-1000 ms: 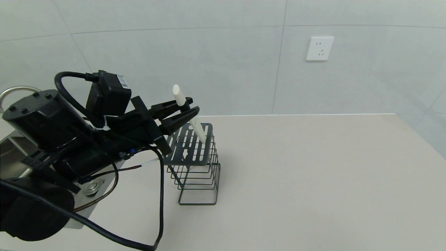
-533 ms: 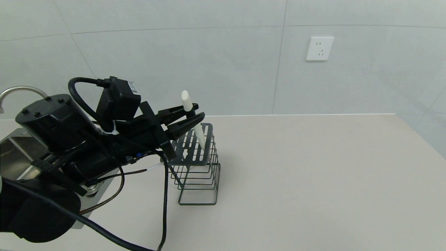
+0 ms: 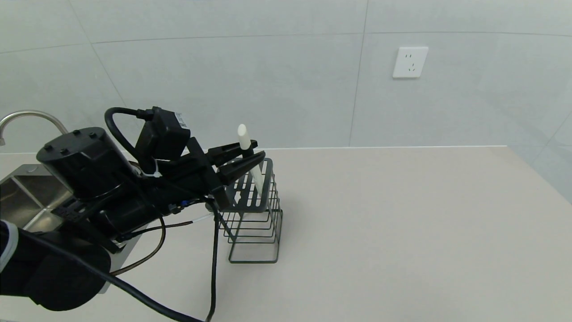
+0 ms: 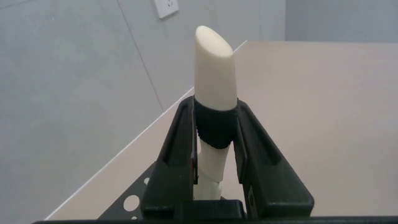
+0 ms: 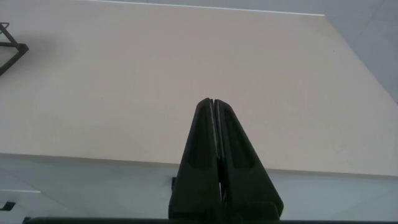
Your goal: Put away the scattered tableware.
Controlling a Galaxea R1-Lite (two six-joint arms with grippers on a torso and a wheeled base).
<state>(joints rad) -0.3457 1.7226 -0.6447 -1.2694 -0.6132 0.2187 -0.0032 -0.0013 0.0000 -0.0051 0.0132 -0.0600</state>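
Observation:
My left gripper (image 3: 248, 154) is shut on a cream-white utensil handle (image 3: 243, 135), held nearly upright over the top of a black wire rack (image 3: 250, 210) on the beige counter. The utensil's lower part (image 3: 258, 179) reaches down through the slotted top of the rack. In the left wrist view the handle (image 4: 214, 62) stands between the two black fingers (image 4: 177, 149), with the gripper (image 4: 214, 124) closed around it. My right gripper (image 5: 214, 124) is shut with nothing in it, hanging above the bare counter.
A steel sink (image 3: 27, 197) with a curved tap (image 3: 18, 117) lies at the left of the counter (image 3: 380, 223). A white wall socket (image 3: 410, 62) sits on the tiled wall behind. A corner of the rack (image 5: 11, 43) shows in the right wrist view.
My left arm has moved right and down, carrying the white utensil lower into the slotted top of the rack. The right gripper shows no change.

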